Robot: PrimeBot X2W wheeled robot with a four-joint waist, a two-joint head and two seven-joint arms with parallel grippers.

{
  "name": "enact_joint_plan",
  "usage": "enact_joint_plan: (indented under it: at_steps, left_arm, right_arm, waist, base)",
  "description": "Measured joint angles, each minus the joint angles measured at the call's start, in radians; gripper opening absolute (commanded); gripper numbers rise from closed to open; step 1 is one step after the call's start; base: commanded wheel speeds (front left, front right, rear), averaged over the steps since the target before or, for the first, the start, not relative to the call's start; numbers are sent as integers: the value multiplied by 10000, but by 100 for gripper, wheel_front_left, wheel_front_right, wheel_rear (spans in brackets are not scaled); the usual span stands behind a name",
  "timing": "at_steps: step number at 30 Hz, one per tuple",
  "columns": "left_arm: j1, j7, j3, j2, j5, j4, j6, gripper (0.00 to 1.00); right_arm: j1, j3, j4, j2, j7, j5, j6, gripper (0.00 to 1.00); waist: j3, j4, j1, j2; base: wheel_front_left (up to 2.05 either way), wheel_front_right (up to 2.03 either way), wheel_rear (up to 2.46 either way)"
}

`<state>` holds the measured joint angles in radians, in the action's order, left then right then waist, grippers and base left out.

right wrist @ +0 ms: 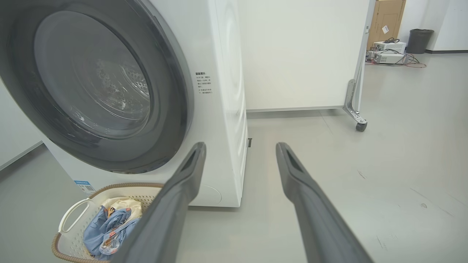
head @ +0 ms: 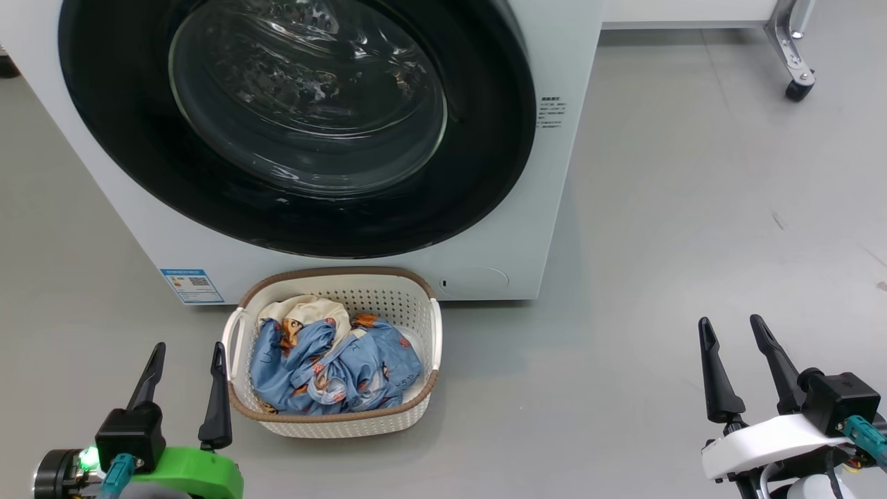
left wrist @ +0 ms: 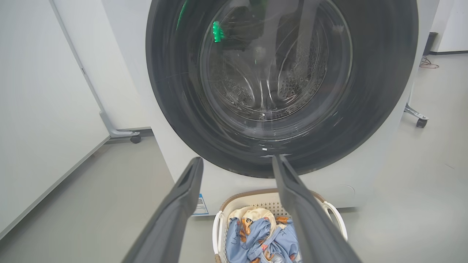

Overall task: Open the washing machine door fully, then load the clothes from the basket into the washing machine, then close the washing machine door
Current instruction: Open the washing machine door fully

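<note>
The left gripper has its two dark fingers spread wide apart, with nothing between them and nothing touched. The basket sits on the floor just to this gripper's right and a little ahead. In the left wrist view it lies beyond the fingertips, partly behind the right finger. The clothes are bunched inside it, blue printed fabric over a cream piece.

Straight ahead of the left gripper stands the washing machine. The washing machine door is closed flat against its front, and the steel drum shows through the glass.

The right gripper is likewise wide open and empty, and hangs over bare floor. The basket is well off to its left. The machine is ahead and to its left, with the machine's right front corner lined up near its left finger in the right wrist view.
</note>
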<state>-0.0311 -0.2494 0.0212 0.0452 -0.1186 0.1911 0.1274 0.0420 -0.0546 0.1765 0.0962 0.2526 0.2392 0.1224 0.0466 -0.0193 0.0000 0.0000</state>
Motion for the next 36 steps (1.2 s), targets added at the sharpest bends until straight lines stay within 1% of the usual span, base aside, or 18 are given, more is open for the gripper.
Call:
enact_joint_plan:
  at_steps: [16, 35, 36]
  left_arm:
    - [16, 0, -48, -6, -58, -90, 0, 100]
    - [102, 0, -54, -8, -159, -92, 0, 100]
    - [102, 0, -52, -8, -159, -92, 0, 100]
  right_arm:
    - [-131, 0, -8, 4, 0, 2, 0, 100]
    - [-168, 15, -31, 2, 0, 2, 0, 100]
    - [-169, 21, -31, 2, 0, 4, 0, 82]
  waist:
    - [162, 13, 0, 0]
    - [142, -1, 0, 0]
    - [131, -2, 0, 0]
  base:
    - [44, 44, -89]
    - [7, 7, -14]
    - [0, 0, 0]
